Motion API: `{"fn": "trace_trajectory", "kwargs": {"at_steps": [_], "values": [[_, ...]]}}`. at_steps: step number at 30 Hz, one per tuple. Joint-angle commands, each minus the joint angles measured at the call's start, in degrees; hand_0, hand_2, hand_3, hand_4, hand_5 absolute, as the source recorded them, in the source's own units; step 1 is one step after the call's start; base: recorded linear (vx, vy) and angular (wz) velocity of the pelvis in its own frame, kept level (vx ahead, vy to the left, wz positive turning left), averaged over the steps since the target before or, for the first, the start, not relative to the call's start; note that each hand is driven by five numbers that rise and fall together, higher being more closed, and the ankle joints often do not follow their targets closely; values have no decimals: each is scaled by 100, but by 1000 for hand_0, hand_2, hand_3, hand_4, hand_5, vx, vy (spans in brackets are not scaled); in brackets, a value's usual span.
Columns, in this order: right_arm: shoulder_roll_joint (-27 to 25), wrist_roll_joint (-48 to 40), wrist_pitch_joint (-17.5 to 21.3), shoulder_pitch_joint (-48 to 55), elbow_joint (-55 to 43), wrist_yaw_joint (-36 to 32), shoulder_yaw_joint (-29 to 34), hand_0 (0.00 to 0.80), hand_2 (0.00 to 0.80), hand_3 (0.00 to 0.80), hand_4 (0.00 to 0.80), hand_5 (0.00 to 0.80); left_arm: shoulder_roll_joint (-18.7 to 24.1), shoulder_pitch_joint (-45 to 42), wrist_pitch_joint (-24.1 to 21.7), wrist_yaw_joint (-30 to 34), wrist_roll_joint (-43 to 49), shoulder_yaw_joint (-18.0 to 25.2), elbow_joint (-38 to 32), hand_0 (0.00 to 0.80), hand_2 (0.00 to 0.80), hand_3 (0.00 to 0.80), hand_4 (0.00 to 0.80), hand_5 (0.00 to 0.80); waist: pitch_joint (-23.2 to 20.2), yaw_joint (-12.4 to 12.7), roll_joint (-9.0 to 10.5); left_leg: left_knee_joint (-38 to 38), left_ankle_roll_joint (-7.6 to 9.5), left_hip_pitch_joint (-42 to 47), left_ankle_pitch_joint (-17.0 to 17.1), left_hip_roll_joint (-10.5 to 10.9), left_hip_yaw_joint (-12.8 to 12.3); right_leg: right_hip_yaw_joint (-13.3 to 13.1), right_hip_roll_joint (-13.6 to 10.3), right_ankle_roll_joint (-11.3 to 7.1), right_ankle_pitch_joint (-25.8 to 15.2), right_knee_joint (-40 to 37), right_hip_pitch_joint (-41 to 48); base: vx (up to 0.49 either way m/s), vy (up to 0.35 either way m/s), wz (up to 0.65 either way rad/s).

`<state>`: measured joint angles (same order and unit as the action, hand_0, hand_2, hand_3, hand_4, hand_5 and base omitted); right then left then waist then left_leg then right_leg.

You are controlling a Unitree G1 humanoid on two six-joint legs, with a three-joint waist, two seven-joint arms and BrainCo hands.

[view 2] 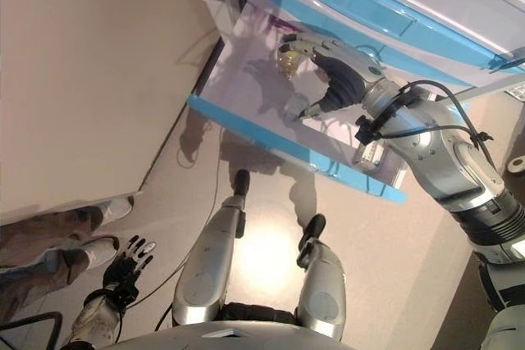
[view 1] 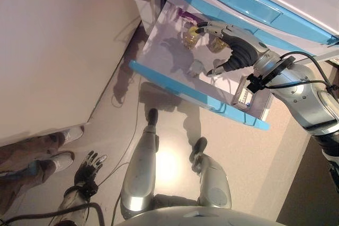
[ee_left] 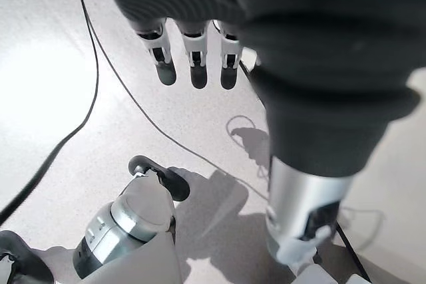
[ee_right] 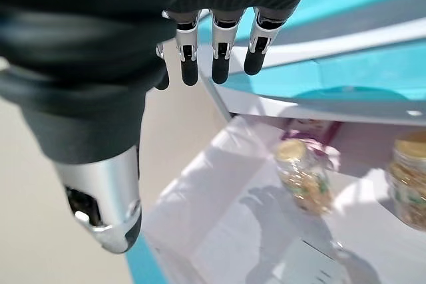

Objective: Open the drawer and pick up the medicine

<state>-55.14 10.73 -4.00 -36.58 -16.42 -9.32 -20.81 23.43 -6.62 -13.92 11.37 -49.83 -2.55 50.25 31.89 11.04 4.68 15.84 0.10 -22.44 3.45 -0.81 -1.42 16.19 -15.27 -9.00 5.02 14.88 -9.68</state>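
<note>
The bottom drawer with a blue front stands pulled out. Inside it is a clear medicine bottle with a gold cap and yellowish contents, also seen as the bottle in the right wrist view. A second similar bottle stands beside it, half hidden behind my hand in the eye views. My right hand hovers over the drawer, open, its fingers straight and holding nothing. Low by the floor hangs my left hand, fingers straight.
A purple packet lies at the drawer's back and a small box at its right end. Shut blue-fronted drawers sit above. A pale wall or cabinet side stands left; a person's shoes are beside it.
</note>
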Motion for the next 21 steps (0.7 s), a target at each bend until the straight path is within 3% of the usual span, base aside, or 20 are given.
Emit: {"fn": "trace_trajectory", "kwargs": {"at_steps": [1,6,13,21], "values": [[-312,562,-19,-252,148,112,-131,0,0,0,0,0,17,-385,-54,-108,-60,-8,-58,0,0,0,0,0,-239,95,-125,-326,228,660,-629,182,-47,-196,119,-49,-1000,238,-410,0,0,0],[-225,609,-186,-451,903,171,-523,0,0,0,0,0,40,-346,-67,-81,-63,-86,-35,0,0,0,0,0,-209,159,-176,-292,235,601,-615,204,-13,-151,92,-27,-983,237,-421,0,0,0],[-20,704,-75,-702,1739,194,-884,0,0,0,0,0,70,-268,50,-95,-11,-164,-129,0,0,0,0,0,-209,240,-260,-204,244,496,-623,256,64,-117,59,16,-930,248,-477,0,0,0],[175,627,26,-816,2040,32,-1128,0,0,0,0,0,72,-238,120,-141,29,-206,-182,0,0,0,0,0,-209,293,-304,-176,245,452,-638,268,90,-101,54,35,-891,305,-536,0,0,0]]}}
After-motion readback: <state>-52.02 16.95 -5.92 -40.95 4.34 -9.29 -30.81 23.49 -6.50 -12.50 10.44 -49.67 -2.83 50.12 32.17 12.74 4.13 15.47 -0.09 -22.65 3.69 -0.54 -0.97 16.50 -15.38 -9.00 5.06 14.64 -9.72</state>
